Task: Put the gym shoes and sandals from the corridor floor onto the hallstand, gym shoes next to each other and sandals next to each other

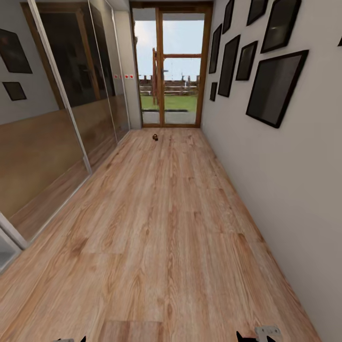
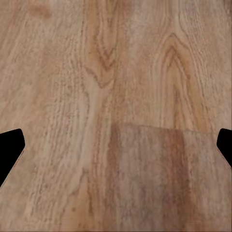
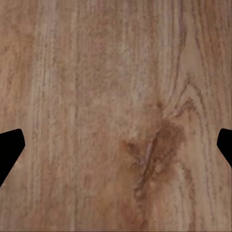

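The head view looks down a narrow corridor whose floor [image 1: 166,228] is light brown wood-grain plank, running from the bottom of the frame up to a wood-framed glass door [image 1: 171,66] at the top centre, with grass and a fence seen through the panes. Along the left side stands a mirrored sliding-door wardrobe [image 1: 61,104]; the plain wall on the right carries a cluster of dark-framed pictures [image 1: 275,85]. Far up the floor, just below the door near the centre of the frame, lies one small dark brown object [image 1: 155,137], too small to tell what it is. At the bottom edge, black fingertips of the left claw [image 1: 76,339] show at lower left and those of the right claw [image 1: 256,336] at lower right. In the left wrist view the left claw [image 2: 116,150] is spread wide, its black tips at opposite edges over bare planks, holding nothing. The right wrist view shows the right claw [image 3: 116,150] likewise spread and empty above a knot in the wood grain.
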Robot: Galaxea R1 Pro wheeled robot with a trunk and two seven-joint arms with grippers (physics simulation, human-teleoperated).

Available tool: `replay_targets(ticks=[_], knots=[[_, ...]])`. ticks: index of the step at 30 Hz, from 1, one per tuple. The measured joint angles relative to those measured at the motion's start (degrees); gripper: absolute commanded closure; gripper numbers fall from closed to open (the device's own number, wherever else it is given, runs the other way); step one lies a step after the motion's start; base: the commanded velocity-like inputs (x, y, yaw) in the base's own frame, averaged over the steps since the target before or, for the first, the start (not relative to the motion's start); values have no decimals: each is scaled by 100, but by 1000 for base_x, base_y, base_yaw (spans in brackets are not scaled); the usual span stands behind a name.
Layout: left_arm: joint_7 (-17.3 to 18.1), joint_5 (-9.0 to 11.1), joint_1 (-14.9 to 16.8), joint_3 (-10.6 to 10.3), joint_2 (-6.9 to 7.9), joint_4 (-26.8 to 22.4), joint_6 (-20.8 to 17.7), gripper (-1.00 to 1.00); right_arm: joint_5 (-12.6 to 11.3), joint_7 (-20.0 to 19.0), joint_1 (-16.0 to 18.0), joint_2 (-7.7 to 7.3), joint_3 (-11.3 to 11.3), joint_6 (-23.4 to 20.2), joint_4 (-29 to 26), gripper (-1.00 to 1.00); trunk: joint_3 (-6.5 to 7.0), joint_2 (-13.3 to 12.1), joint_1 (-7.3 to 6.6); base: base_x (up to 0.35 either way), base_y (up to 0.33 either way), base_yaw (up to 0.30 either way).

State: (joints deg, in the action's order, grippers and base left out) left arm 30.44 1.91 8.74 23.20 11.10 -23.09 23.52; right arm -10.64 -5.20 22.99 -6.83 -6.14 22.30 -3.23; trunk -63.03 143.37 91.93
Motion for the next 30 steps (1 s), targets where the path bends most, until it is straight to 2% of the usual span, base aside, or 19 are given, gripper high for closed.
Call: replay_targets(ticks=[30], knots=[[0,1,0,0,0,0,0,-100,0,-9,-3,35,-9,-7,0,-100,0,0,0,338,0,0]])
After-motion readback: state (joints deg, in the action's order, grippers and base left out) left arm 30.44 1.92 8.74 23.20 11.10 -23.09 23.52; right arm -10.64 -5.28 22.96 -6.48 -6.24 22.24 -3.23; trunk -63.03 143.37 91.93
